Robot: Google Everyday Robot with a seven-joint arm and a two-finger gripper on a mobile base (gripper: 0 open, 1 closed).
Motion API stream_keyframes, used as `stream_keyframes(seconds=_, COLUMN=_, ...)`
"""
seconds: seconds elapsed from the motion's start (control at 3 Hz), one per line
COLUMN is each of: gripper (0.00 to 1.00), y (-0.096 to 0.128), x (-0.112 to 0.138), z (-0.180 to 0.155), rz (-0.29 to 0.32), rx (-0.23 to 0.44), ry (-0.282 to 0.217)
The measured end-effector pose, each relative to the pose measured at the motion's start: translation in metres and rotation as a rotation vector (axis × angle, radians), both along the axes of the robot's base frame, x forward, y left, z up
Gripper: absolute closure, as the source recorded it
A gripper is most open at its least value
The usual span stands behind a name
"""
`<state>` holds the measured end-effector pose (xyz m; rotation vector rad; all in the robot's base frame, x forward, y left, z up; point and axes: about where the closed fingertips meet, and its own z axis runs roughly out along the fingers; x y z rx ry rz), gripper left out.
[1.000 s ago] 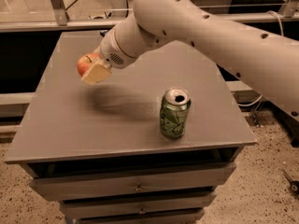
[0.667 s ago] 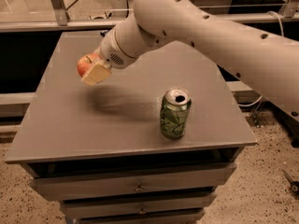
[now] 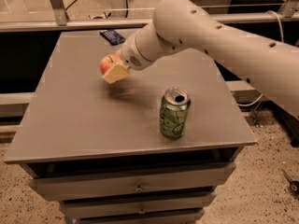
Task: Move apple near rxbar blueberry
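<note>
The red-orange apple (image 3: 107, 63) is held in my gripper (image 3: 113, 69), which is shut on it and keeps it above the grey table top (image 3: 70, 115), left of the middle. One pale finger pad (image 3: 116, 73) shows in front of the apple. The rxbar blueberry (image 3: 112, 36), a flat dark navy wrapper, lies at the far edge of the table, a short way behind the apple. My white arm (image 3: 210, 36) reaches in from the right.
A green soda can (image 3: 174, 113) stands upright toward the front right of the table. Drawers (image 3: 135, 185) sit below the table top. A metal rail (image 3: 70, 24) and glass panels run behind the table.
My gripper has carried the apple to the right and toward the far edge. The arm now uncovers the rxbar blueberry at the back. The can has not moved.
</note>
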<state>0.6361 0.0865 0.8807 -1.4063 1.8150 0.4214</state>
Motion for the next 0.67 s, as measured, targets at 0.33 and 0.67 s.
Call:
stream_keyframes(seconds=0.33, gripper=1.00, y=-0.048, x=0.047, z=-0.006, rz=-0.092, rx=-0.001, ry=-0.049)
stream_keyframes(seconds=0.67, gripper=1.00, y=-0.086, x=0.092, z=0.008, rz=-0.157, rx=0.025, ry=-0.128)
